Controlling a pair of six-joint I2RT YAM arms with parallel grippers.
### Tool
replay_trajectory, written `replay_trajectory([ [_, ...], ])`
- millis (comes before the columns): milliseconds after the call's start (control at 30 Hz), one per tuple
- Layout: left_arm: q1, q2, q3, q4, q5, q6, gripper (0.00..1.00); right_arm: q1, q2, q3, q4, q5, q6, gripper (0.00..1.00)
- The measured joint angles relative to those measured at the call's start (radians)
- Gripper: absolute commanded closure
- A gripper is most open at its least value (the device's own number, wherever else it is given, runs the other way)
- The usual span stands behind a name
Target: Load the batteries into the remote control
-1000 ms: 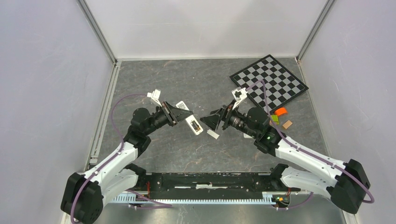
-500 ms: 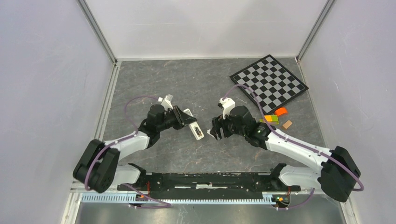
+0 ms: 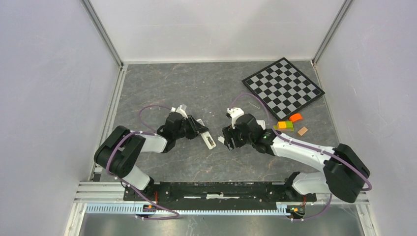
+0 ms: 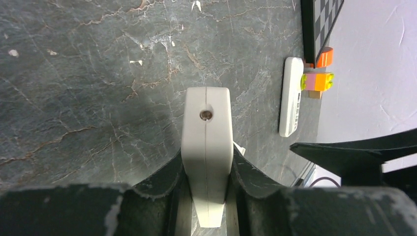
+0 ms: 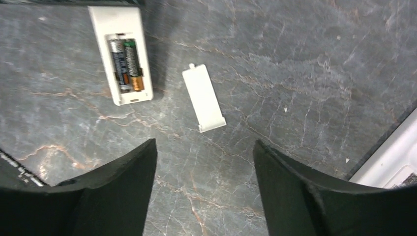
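Two batteries point(image 5: 126, 65) are sitting in the remote control point(image 5: 115, 22) that the left tool point(image 4: 206, 162) is clamping; the right tool point(image 5: 204, 152) is hovering, fingers apart, above probably its loose cover point(image 5: 203, 98).

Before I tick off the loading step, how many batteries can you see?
2. Both sit side by side in the open compartment of the remote: the silver-ended battery and the green-ended battery. None shows loose; others could be hidden from view.

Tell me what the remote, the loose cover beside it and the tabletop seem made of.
The remote: matte white plastic, going by its moulded seam. The cover: likely the same plastic, thin, with a moulded tab. The tabletop: grey, veined like stone, possibly only a printed laminate.
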Motion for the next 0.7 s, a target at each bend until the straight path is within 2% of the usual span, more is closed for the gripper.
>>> replay_trajectory([
  [100, -0.010, 0.000, 0.002, 0.002, -0.030, -0.002, 0.60, 0.000, 0.065, 0.010, -0.021, 0.022, -0.002, 0.34],
  [267, -0.012, -0.001, 0.002, -0.070, -0.105, 0.000, 0.44, 0.000, 0.153, 0.043, -0.061, 0.041, -0.006, 0.35],
  [433, -0.013, -0.045, 0.015, -0.147, -0.166, -0.009, 0.34, 0.000, 0.196, 0.096, -0.075, 0.045, -0.015, 0.35],
  [533, -0.015, -0.089, 0.016, -0.211, -0.215, -0.012, 0.30, 0.000, 0.222, 0.131, -0.082, 0.045, -0.032, 0.37],
  [700, -0.016, -0.192, 0.014, -0.370, -0.300, -0.011, 0.21, 0.000, 0.280, 0.187, -0.121, 0.041, -0.089, 0.36],
])
